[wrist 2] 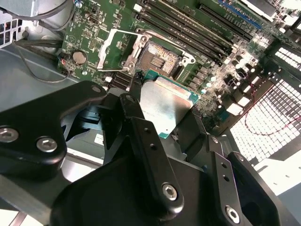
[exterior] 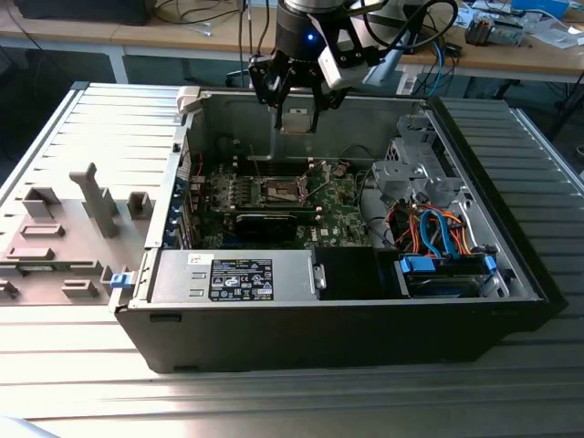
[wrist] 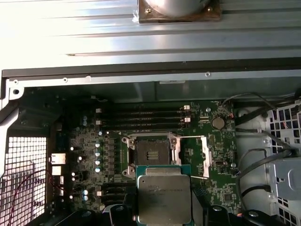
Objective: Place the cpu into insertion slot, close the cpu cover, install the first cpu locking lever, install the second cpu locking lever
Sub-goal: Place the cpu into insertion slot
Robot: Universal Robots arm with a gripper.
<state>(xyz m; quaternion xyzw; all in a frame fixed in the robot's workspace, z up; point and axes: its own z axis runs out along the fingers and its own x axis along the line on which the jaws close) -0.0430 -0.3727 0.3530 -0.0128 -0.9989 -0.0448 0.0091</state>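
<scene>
My gripper hangs over the far wall of the open computer case, shut on the cpu, a flat square chip with a dull silver top. In both wrist views the cpu sits between the black fingers, above the green board and apart from it. The insertion slot lies bare below, a dark square recess edged in silvery metal. The cpu cover is swung open beside the slot.
A grey box with a black label fills the case's near side. A metal drive cage with blue and orange cables stands at the exterior view's right. Long black card slots run beside the socket. Grey fixtures lie outside the case.
</scene>
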